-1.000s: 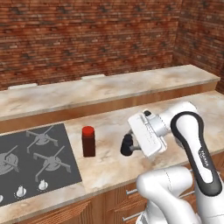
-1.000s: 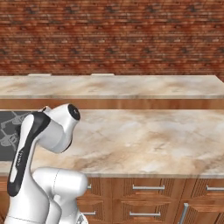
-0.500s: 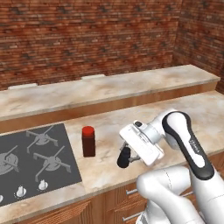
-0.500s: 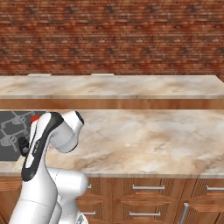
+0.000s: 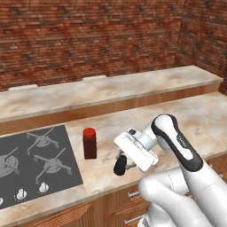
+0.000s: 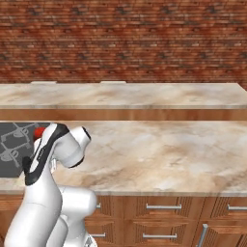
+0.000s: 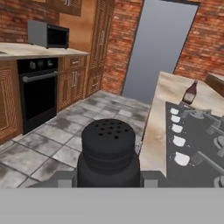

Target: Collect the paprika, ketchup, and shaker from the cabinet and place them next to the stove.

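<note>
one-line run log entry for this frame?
end effector: shut on shaker | above counter edge | paprika: beside stove | ketchup: on counter

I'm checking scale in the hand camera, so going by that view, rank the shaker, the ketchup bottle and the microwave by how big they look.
Largest to smallest as they appear:
1. shaker, but it sits right at the lens, in the gripper
2. microwave, far across the room
3. ketchup, far along the counter

Nearness skews this; true sizes can't be ranked.

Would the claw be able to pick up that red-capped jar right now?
Probably not yet: the claw is gripping the black shaker. The jar stands close, with bare counter between.
</note>
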